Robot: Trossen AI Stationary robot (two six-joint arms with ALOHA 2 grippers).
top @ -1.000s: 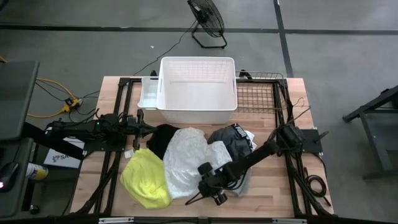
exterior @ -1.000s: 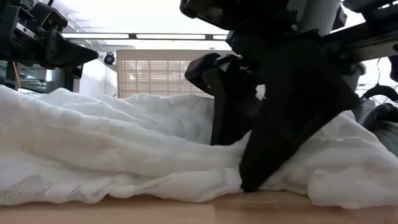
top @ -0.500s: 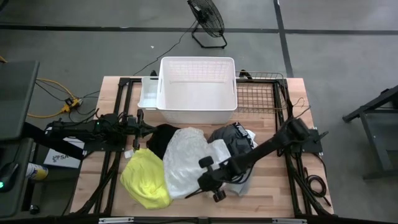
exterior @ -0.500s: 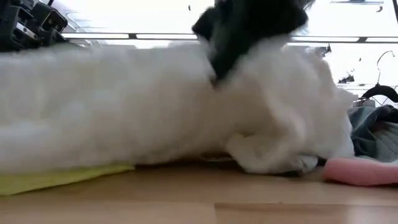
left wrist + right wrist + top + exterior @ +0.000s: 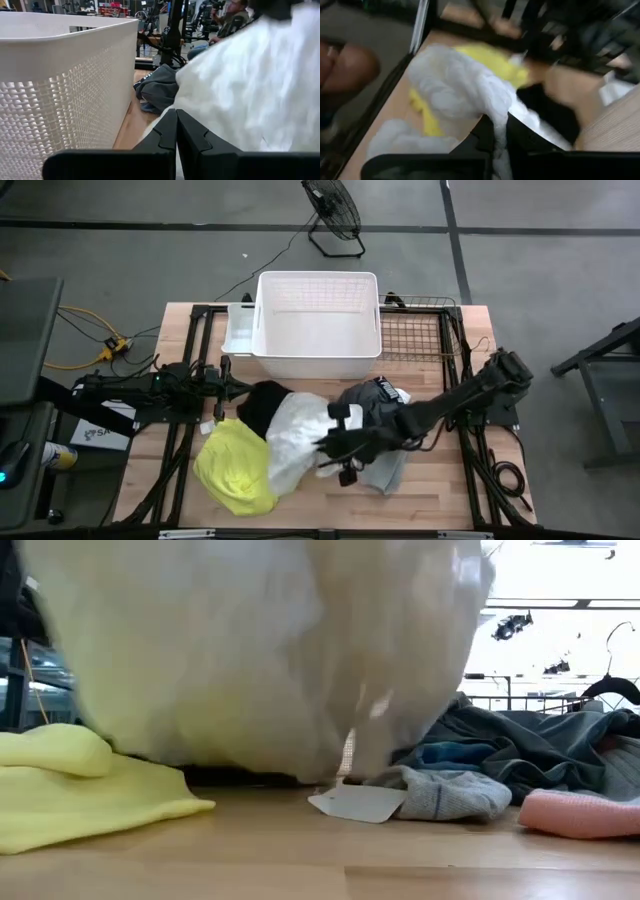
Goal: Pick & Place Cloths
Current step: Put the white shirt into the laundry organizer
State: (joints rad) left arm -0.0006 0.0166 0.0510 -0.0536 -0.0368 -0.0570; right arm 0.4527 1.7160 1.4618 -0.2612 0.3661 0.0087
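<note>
A large white cloth [image 5: 292, 435] hangs bunched from my right gripper [image 5: 336, 447], which is shut on it above the table's near middle; it fills the low view [image 5: 250, 650]. A yellow cloth [image 5: 232, 467] lies left of it, a black cloth [image 5: 262, 401] behind it, and a dark grey cloth [image 5: 367, 401] to its right. The white slatted basket [image 5: 318, 325] stands at the far middle. My left gripper [image 5: 176, 145] is shut on nothing, level beside the basket at the table's left. My right gripper pinches a bunched fold of the white cloth [image 5: 487, 107] between its two fingers. The fingers slant down from the table's right side. The cloth hangs below them in slack folds, and its lower left part [image 5: 280, 475] hangs just above the table beside the yellow cloth.
Grey and blue-grey cloths [image 5: 500, 755] and a pink thing [image 5: 580, 812] lie on the table's right part; a white tag [image 5: 360, 802] lies in front of them. A wire rack [image 5: 415, 335] sits right of the basket. A person [image 5: 230, 20] sits beyond the table.
My right gripper has risen and gone a little toward the far edge, tipping toward level, with the white cloth. The cloth's near right part has come up off the table and bunched, and its left part has lifted too. The grey cloths behind it now show.
</note>
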